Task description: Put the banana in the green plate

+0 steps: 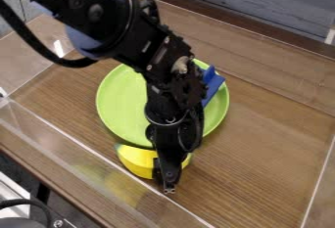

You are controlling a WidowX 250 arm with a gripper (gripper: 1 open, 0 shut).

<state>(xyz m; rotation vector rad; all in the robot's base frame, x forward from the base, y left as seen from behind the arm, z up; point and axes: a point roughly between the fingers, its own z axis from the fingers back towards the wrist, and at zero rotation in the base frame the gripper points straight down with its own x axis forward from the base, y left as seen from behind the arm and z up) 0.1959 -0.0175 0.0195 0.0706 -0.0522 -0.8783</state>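
The yellow banana point(136, 159) lies on the wooden table just in front of the green plate point(124, 103), near the table's front edge. My gripper point(167, 178) points straight down over the banana's right end, its fingers low against the table and shut; the arm hides whether the fingers clamp the banana. Much of the plate's right half is covered by the black arm.
A blue block point(207, 83) rests on the plate's far right rim behind the arm. Clear plastic walls point(53, 159) border the table at front and left. Bare wooden table point(268, 144) extends to the right.
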